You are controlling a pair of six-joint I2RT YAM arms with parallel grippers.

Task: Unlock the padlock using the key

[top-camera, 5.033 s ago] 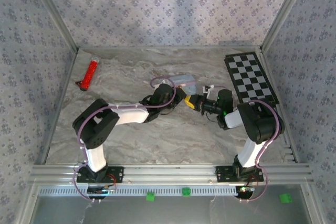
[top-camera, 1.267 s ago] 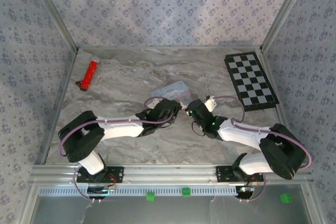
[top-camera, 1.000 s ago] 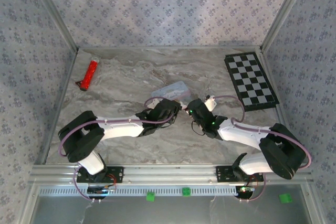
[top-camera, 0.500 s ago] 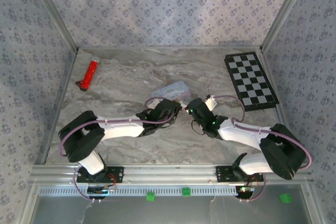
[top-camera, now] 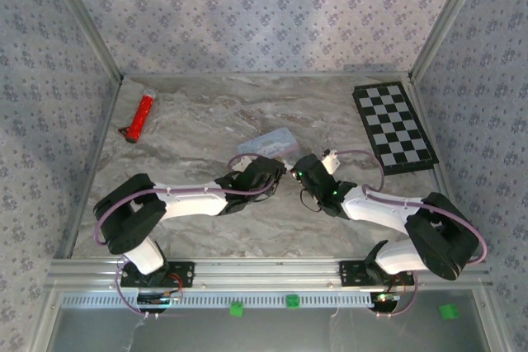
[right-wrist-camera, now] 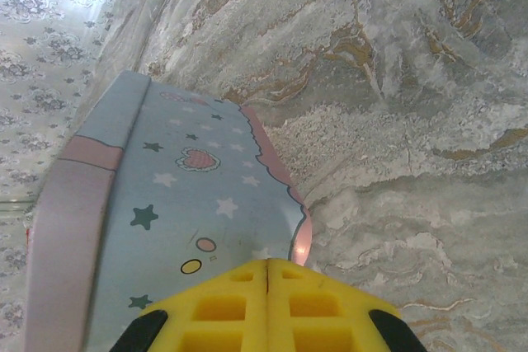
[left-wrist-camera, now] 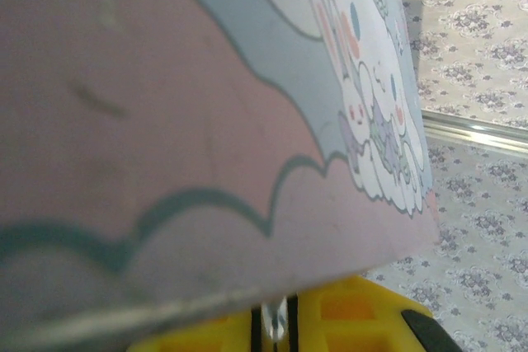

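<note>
The pastel blue cartoon tin (top-camera: 272, 141) lies at the table's middle. Both grippers meet at its near edge. My left gripper (top-camera: 279, 172) presses close under the tin (left-wrist-camera: 206, 121), its yellow fingers (left-wrist-camera: 355, 319) shut on a thin silvery sliver, apparently the key (left-wrist-camera: 275, 321). My right gripper (top-camera: 294, 172) faces it from the right. In the right wrist view its yellow fingers (right-wrist-camera: 214, 307) are shut tight with no gap, their tips (right-wrist-camera: 267, 265) at the starred lid of the tin (right-wrist-camera: 181, 204). The tiny black padlock is hidden.
A red stick-like tool (top-camera: 140, 116) lies at the far left. A checkerboard (top-camera: 394, 125) sits at the far right by the wall. Bare marble table (right-wrist-camera: 396, 121) spreads right of the tin. Patterned walls enclose the table on three sides.
Since five seconds ago both arms have stretched toward the tin, which shifted slightly left. Over the last second nothing visibly moves.
</note>
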